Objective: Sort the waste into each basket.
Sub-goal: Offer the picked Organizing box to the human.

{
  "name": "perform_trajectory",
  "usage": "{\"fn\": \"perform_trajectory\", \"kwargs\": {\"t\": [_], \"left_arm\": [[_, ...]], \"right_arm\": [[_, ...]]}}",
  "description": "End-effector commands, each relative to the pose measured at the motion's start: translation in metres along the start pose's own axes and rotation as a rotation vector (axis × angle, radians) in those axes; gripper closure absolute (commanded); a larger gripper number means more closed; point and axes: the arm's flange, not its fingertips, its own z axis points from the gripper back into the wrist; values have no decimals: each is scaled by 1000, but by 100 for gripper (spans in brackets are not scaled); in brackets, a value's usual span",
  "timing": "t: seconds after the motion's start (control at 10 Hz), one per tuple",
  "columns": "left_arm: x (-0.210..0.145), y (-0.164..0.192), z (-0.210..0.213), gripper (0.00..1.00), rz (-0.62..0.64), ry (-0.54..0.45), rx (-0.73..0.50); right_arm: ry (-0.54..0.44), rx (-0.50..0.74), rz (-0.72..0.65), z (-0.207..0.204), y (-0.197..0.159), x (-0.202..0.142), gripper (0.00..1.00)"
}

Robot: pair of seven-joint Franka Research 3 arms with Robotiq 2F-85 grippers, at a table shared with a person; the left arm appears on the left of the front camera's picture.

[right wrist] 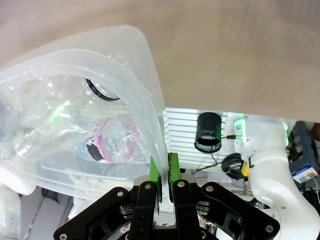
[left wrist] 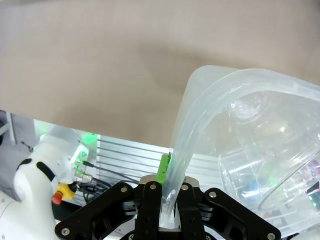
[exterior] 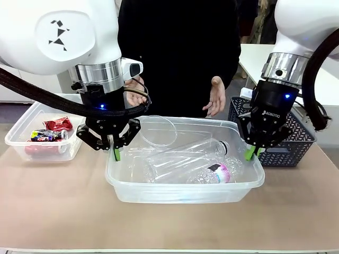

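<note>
Pinching opposite rims of the clear tub (exterior: 183,185), both jaws hold it with bottles (exterior: 214,173) already inside; cans (exterior: 57,125) lie in the left tub (exterior: 16,138).

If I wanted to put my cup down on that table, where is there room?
The table is bare in front, nearer than both tubs. The middle tub holds bottles and cups, with both grippers clamped on its rim. The left tub holds cans and wrappers; a dark basket crowds the right.

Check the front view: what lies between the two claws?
The clear tub, gripped at each end rim by the left claw and right claw, holding plastic bottles and cups.
</note>
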Motion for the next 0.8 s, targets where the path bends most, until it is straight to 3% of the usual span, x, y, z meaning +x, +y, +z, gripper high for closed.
{"fn": "perform_trajectory", "kwargs": {"t": [0.0, 0.2, 0.5, 0.7], "left_arm": [[0, 0, 0, 96, 0, 0, 0], [51, -1, 12, 96, 16, -66, -67], [121, -1, -8, 96, 11, -21, -67], [145, 4, -28, 96, 50, -8, -73]], "right_arm": [[0, 0, 0, 0, 0, 0, 91], [28, -44, 94, 23, 38, 48, 91], [39, -33, 196, 49, 71, 112, 91], [86, 7, 228, 49, 78, 146, 91]]}}
